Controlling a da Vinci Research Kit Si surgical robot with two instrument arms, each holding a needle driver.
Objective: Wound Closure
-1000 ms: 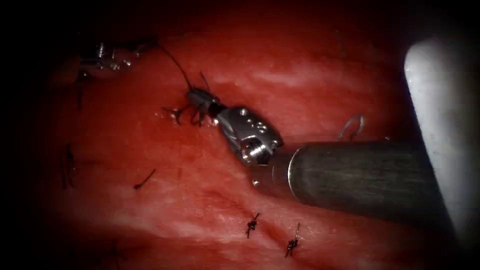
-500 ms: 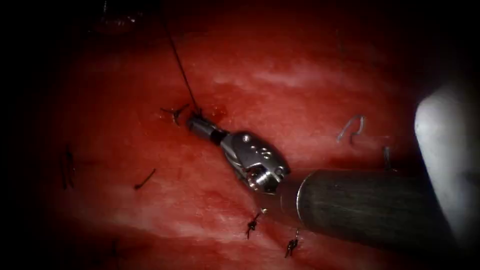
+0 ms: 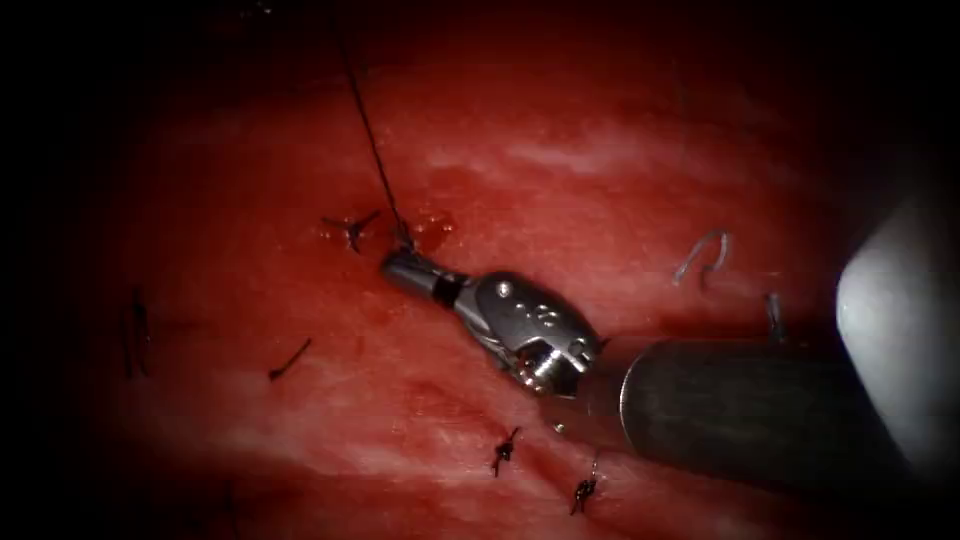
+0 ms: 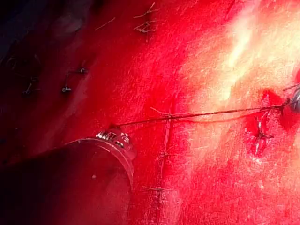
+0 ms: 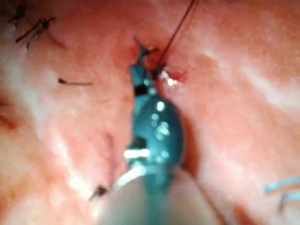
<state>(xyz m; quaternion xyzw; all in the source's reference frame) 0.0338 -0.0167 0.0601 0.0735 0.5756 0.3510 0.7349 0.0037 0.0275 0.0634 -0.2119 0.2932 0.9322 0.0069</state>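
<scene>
Wet meat, shiny steel, matte shaft

The tissue looks wet and glossy, kinda grainy; the right tool has polished metal at its wrist with bright glints, its shaft is dull, matt grey, and the thread is thin, dark, matt fibre.

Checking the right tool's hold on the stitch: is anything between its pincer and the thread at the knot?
Nothing visible stands between them. The right pincer has its tip right at the thread, which runs taut up and away from the knot on the tissue. A curved bit of pale old suture sits in the tissue, off to the right.
</scene>
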